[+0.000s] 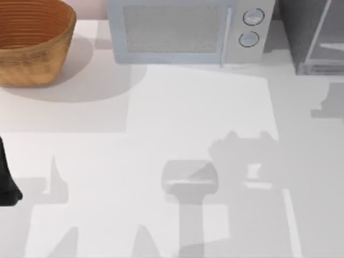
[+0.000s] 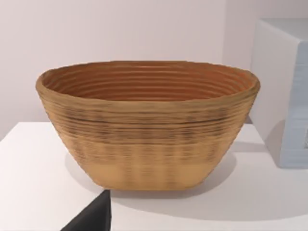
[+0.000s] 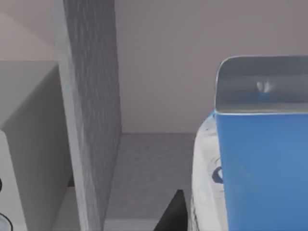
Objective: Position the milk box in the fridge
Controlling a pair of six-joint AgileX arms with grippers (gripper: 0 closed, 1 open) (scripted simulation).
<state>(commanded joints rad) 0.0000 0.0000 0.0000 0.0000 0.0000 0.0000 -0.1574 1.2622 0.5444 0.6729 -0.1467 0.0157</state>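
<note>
The milk box (image 3: 260,159) fills the near side of my right wrist view — blue face with a folded silver-grey top, a white side carrying a bit of blue lettering. It stands upright right at the opening of the fridge (image 3: 91,115), whose grey textured side wall rises just beside it, with the pale floor and back wall of the cavity behind. I cannot tell whether the carton rests on that floor or hangs just above it.

A dark finger (image 3: 171,214) of my right arm shows at the carton's lower edge, touching or nearly touching it; from that alone I cannot tell how wide the jaws stand or whether they grip the carton.

From above, the fridge (image 1: 317,37) sits at the far right corner of the tabletop (image 1: 161,134), its front open. The light grey microwave (image 1: 188,29) with two round knobs stands just to its left, and a woven basket (image 1: 32,40) occupies the far left corner, well apart from both.

My left arm (image 1: 6,180) is parked at the left edge — only a dark stub shows. Its wrist view faces the basket (image 2: 147,125) head-on, with the microwave's side (image 2: 284,96) beyond; I cannot tell how its jaws stand.
</note>
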